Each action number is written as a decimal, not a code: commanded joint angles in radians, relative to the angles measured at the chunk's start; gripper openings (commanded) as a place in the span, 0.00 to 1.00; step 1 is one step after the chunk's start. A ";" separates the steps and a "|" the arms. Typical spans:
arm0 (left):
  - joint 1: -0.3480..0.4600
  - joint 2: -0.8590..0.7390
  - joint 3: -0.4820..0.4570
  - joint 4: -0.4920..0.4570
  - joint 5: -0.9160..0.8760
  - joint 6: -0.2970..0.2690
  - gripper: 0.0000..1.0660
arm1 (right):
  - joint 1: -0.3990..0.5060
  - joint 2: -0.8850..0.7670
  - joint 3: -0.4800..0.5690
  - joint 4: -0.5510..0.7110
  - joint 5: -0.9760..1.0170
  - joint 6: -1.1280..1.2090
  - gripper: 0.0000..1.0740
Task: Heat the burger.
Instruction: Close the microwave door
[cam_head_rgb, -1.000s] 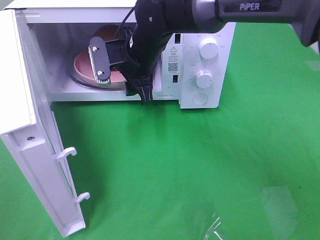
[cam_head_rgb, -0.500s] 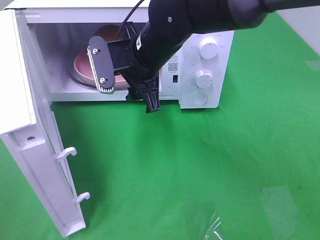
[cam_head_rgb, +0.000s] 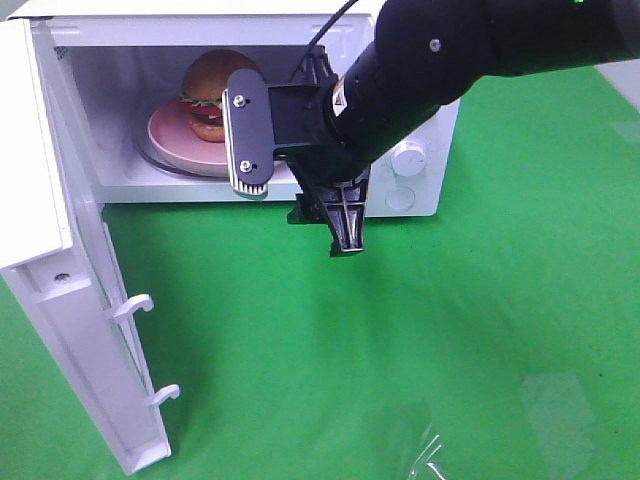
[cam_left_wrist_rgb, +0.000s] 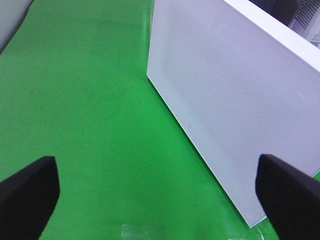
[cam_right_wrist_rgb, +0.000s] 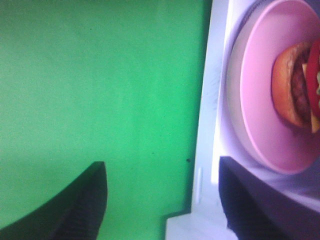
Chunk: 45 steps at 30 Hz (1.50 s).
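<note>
Both wide apart, holding nothing: left end effector (cam_left_wrist_rgb: 160, 200) | right end effector (cam_right_wrist_rgb: 162, 200) | burger (cam_head_rgb: 215, 85) on pink plate (cam_head_rgb: 165, 135)

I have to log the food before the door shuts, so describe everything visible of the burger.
The burger is tall: a golden-brown domed bun over green lettuce, red tomato and a brown patty. It stands upright on the round pink plate, narrower than it, inside the open white microwave. Only the plate touches it; the right gripper, jaws open, hangs in front, hiding one edge.
</note>
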 joint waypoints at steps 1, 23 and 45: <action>-0.003 -0.003 0.001 -0.002 -0.002 0.000 0.94 | 0.001 -0.065 0.050 -0.004 -0.004 0.138 0.62; -0.003 -0.003 0.001 -0.002 -0.002 0.000 0.94 | 0.001 -0.419 0.353 -0.029 0.197 0.754 0.73; -0.003 -0.003 0.001 -0.002 -0.002 0.000 0.94 | 0.001 -0.749 0.476 -0.034 0.493 0.972 0.71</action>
